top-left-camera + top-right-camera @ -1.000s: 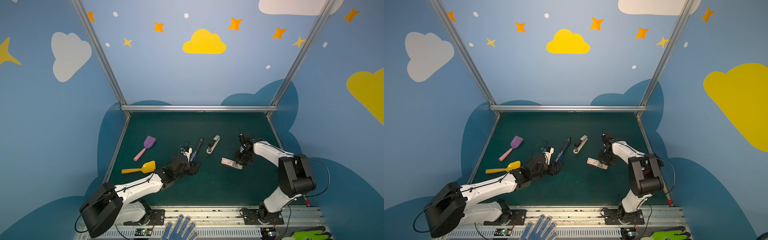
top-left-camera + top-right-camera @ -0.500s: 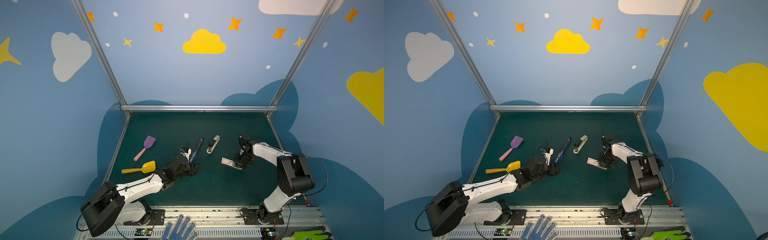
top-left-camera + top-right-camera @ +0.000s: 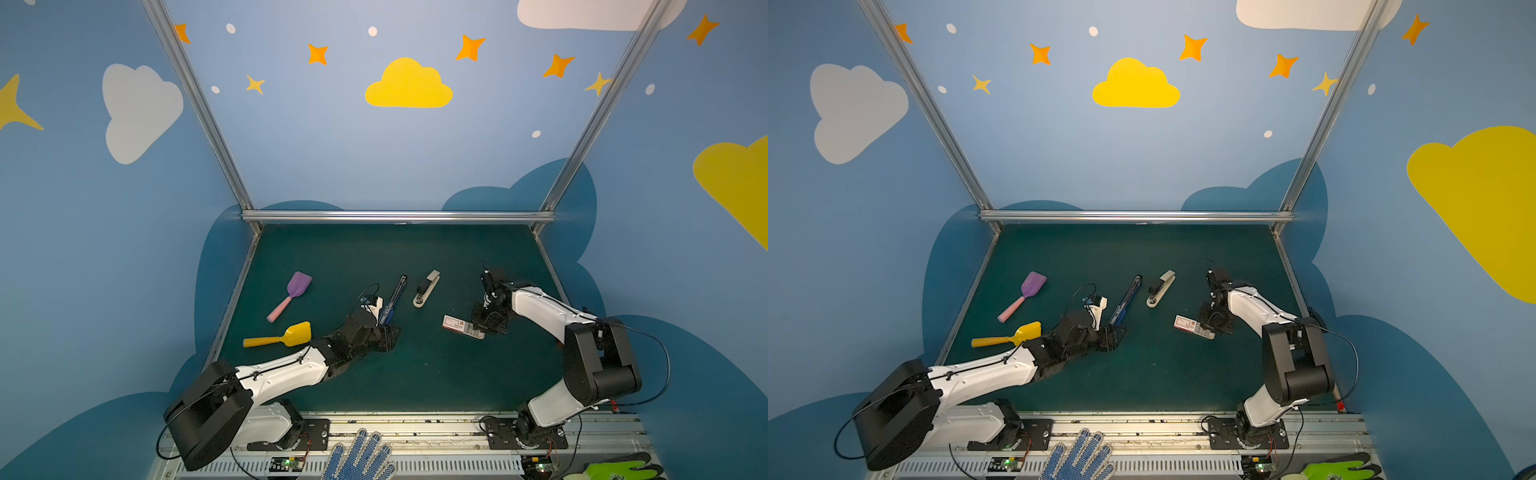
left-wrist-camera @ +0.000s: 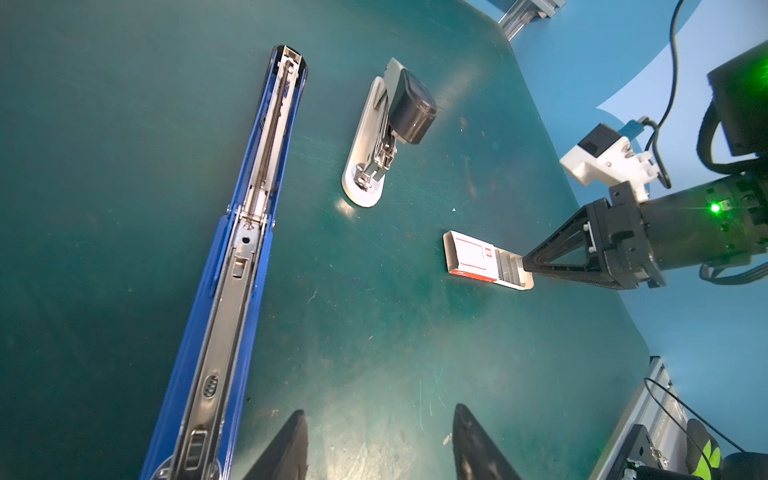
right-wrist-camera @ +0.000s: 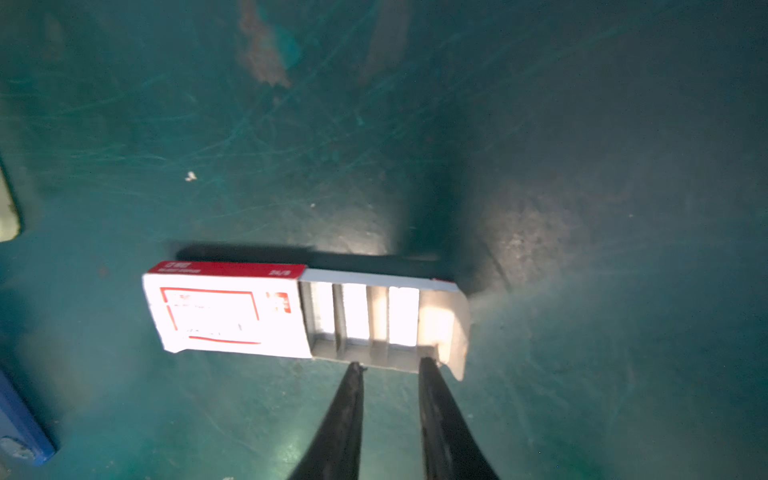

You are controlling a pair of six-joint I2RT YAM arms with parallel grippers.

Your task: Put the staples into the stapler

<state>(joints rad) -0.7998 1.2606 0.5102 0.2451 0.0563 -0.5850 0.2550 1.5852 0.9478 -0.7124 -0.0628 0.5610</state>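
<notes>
The staples are in a small white box [image 5: 224,311] with red print, lying on the green mat. Its beige inner tray [image 5: 440,324] is slid out and shows metal strips. The box also shows in both top views [image 3: 457,324] [image 3: 1187,323] and the left wrist view [image 4: 473,259]. My right gripper [image 5: 390,363] is narrowly open, its tips at the tray's long side wall with only mat between them. A blue stapler [image 4: 241,257] [image 3: 392,299] lies opened flat, its metal channel exposed. My left gripper [image 4: 379,411] [image 3: 388,334] is open over bare mat beside the stapler's near end.
A grey and white stapler [image 3: 426,288] [image 4: 386,133] lies between the blue one and the box. A purple scoop [image 3: 293,293] and a yellow scoop [image 3: 286,336] lie at the left. Aluminium rails [image 3: 395,216] border the mat. Gloves [image 3: 359,455] lie on the front ledge.
My right gripper has shifted a little to the right, and its jaws have narrowed slightly. The left arm and both staplers have stayed put.
</notes>
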